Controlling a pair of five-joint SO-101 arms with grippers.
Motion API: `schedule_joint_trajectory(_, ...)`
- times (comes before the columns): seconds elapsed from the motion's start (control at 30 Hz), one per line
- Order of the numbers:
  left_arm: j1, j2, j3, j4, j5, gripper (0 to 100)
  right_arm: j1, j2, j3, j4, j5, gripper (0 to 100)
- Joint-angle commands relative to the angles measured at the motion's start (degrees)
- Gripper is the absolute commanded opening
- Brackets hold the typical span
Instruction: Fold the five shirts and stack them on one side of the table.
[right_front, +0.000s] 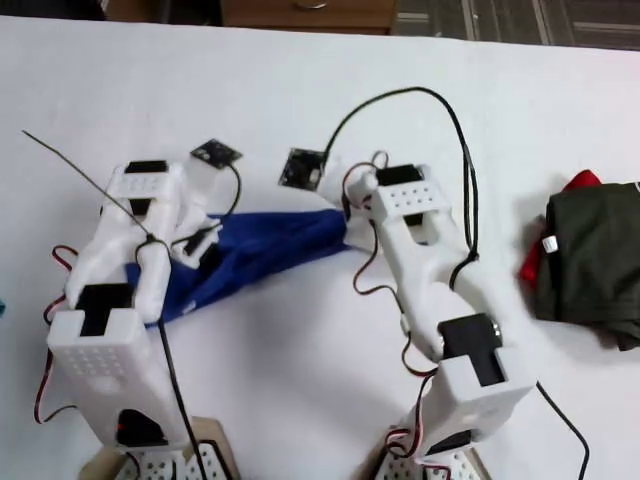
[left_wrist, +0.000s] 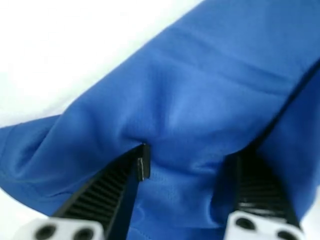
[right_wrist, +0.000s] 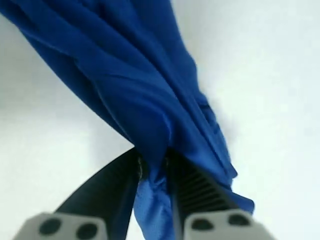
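Right gripper (right_wrist: 152, 170) is clenched on a bunched end of the blue shirt (right_wrist: 150, 90), cloth squeezed tight between its jaws. Left gripper (left_wrist: 190, 170) is buried in the other end, but I can't tell whether it's actually gripping. In the high view the shirt runs as a rumpled band across the middle of the white table (right_front: 300, 350), arm to arm, nowhere near folded. Over at the right edge, a dark green shirt (right_front: 590, 260) sits on a red one (right_front: 580, 182), so I'd judge two stacked, this one under way.
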Motion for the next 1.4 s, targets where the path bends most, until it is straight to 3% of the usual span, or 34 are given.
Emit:
schedule_joint_trajectory(0.0, 0.18, 1.14, 0.04, 0.79, -0.53, 29, 0.66, -0.22, -4.92, 0.31, -0.18, 2.4)
schedule_joint_trajectory(0.27, 0.18, 1.14, 0.04, 0.79, -0.53, 29, 0.66, -0.66, -10.29, 9.98, -0.18, 2.7)
schedule_joint_trajectory(0.6, 0.18, 1.14, 0.04, 0.79, -0.53, 29, 0.40, -0.22, -10.37, 13.05, 0.00, 2.8)
schedule_joint_trajectory(0.7, 0.18, 1.14, 0.04, 0.79, -0.53, 29, -0.48, -0.13, -10.37, 15.52, 0.09, 6.7)
schedule_joint_trajectory(0.8, 0.18, 1.14, 0.04, 0.79, -0.53, 29, -0.66, -0.04, -10.37, 14.64, 0.09, 12.0)
schedule_joint_trajectory(1.37, 0.18, 1.14, 0.04, 0.79, -0.53, 29, -0.75, 7.69, -12.04, 9.27, 0.26, 11.5)
